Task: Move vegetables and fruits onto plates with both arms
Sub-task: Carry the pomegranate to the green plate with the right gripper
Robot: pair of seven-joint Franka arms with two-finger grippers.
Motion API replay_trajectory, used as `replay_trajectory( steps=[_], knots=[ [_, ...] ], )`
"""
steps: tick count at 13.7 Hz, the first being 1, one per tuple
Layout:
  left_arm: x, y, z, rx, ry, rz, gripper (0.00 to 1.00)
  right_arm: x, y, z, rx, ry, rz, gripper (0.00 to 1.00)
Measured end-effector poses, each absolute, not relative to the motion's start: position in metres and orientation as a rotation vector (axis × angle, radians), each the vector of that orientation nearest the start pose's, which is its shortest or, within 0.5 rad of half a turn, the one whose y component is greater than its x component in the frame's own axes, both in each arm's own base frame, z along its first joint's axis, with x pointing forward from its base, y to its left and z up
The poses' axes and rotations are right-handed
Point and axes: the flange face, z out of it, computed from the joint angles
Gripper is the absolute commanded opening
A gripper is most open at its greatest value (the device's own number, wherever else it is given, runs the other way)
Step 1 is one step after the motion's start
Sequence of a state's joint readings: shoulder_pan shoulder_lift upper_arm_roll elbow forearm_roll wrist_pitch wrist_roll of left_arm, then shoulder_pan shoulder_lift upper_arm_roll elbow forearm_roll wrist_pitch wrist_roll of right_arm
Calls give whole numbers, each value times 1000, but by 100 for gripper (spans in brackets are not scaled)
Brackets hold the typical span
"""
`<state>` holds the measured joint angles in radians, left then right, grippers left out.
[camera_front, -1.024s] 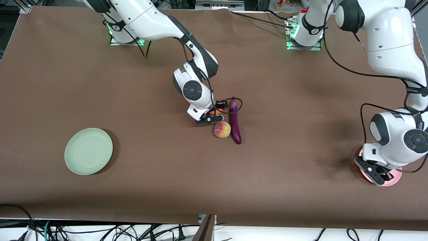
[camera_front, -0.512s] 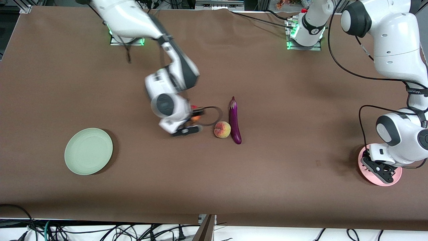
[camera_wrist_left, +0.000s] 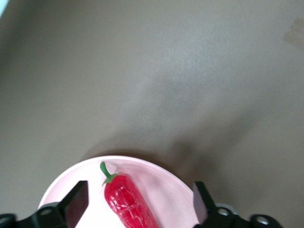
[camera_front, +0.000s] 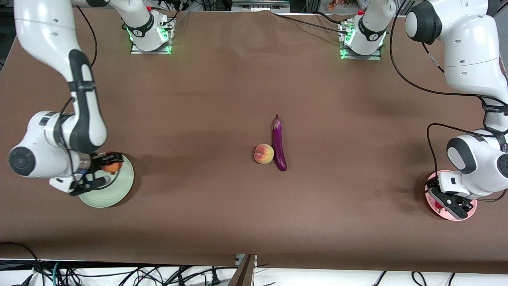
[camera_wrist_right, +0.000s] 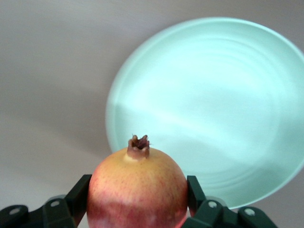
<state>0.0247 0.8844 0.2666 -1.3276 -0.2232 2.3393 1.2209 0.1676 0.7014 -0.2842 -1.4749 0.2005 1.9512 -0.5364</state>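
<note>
Pomegranate held over green plate; chili released on pink plate.

The pomegranate (camera_wrist_right: 137, 190) is clamped in the right gripper (camera_front: 104, 171) over the green plate (camera_front: 115, 194), crown pointing away from the wrist, evidently for setting down. The left gripper (camera_front: 450, 200) is seen spread wide over the pink plate (camera_wrist_left: 171, 183); the chili (camera_wrist_left: 127, 202) lies loose on it, long axis running between the fingers, stem outward. The peach (camera_front: 264, 153) and the eggplant (camera_front: 278, 143), touching, remain at mid-table; the eggplant's cap points toward the bases.

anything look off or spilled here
Nothing stands out. The chili lies on the pink plate, the pomegranate is gripped over the green plate, and the peach and eggplant wait mid-table.
</note>
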Motion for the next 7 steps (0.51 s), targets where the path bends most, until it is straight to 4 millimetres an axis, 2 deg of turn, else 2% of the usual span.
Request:
replay_trajectory(
  steps=[4, 6, 7],
  knots=[
    [737, 141, 266, -2840, 1249, -87, 100, 703, -47, 231, -3073, -655, 193, 24],
    [734, 115, 289, -2941, 1130, -37, 100, 705, -65, 220, -3086, -684, 155, 25],
    [733, 98, 299, -2991, 1054, -8, 100, 706, -77, 215, -3090, -701, 137, 30]
  ],
)
